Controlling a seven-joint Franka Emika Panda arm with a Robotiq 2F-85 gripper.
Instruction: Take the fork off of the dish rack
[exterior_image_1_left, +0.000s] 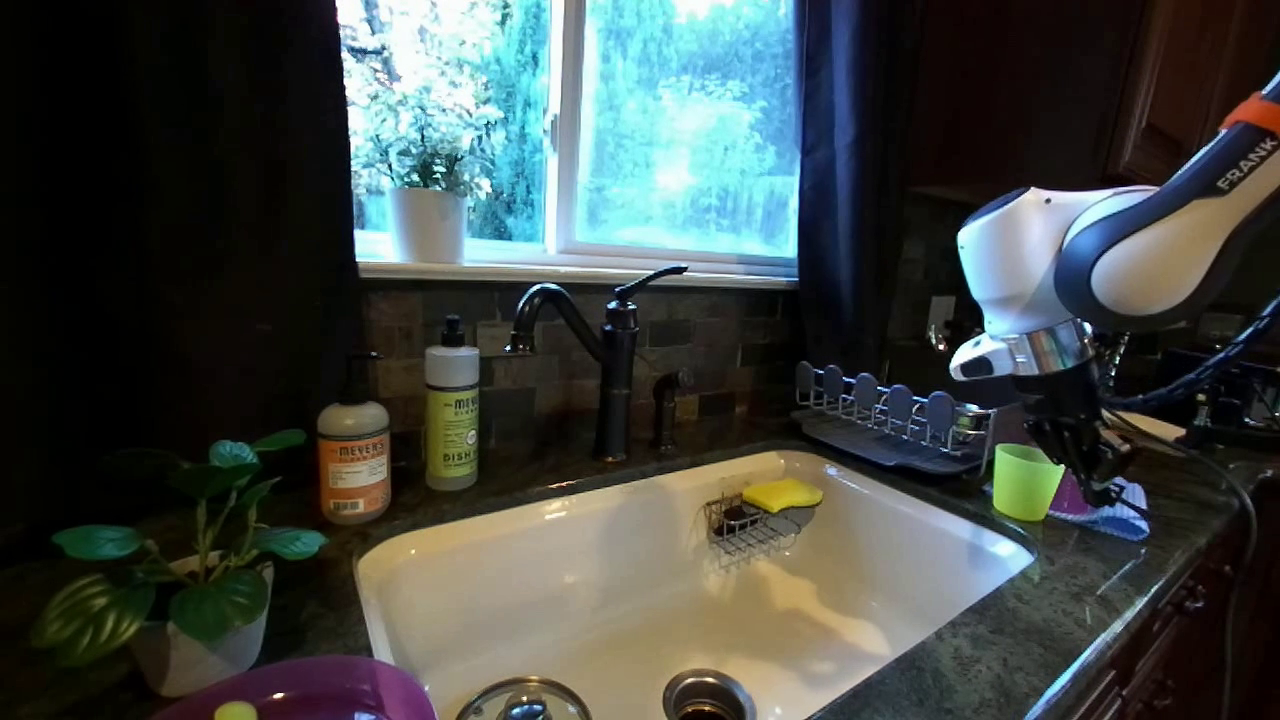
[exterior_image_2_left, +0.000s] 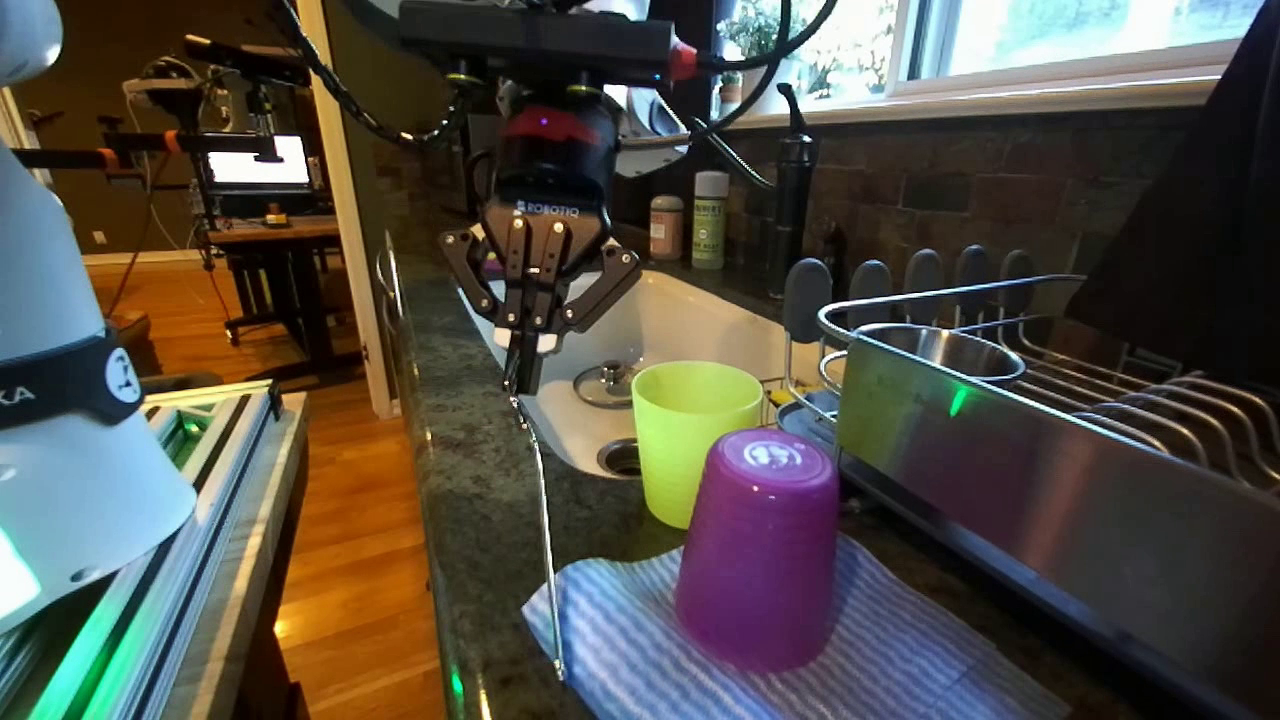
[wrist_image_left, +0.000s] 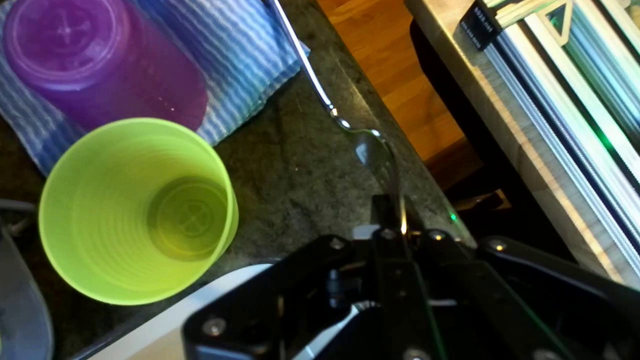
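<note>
My gripper (exterior_image_2_left: 528, 362) points down above the counter, near its front edge; it also shows in an exterior view (exterior_image_1_left: 1104, 484). In the wrist view the gripper (wrist_image_left: 392, 216) is shut on the head of a silver fork (wrist_image_left: 314, 82); its tines are blurred and partly hidden between the fingers. The fork (exterior_image_2_left: 546, 535) hangs down at a slight tilt, its handle end by the corner of a striped cloth. I cannot tell whether it touches. The dish rack (exterior_image_1_left: 880, 441) stands beside the sink, apart from the gripper; its steel side (exterior_image_2_left: 1020, 505) faces an exterior view.
A lime green cup (exterior_image_2_left: 690, 450) stands upright near the gripper. A purple cup (exterior_image_2_left: 755, 570) stands upside down on the blue striped cloth (exterior_image_2_left: 630, 620). The white sink (exterior_image_1_left: 560, 570) holds a wire caddy with a yellow sponge (exterior_image_1_left: 783, 494). A dark faucet (exterior_image_1_left: 617, 380) stands behind it.
</note>
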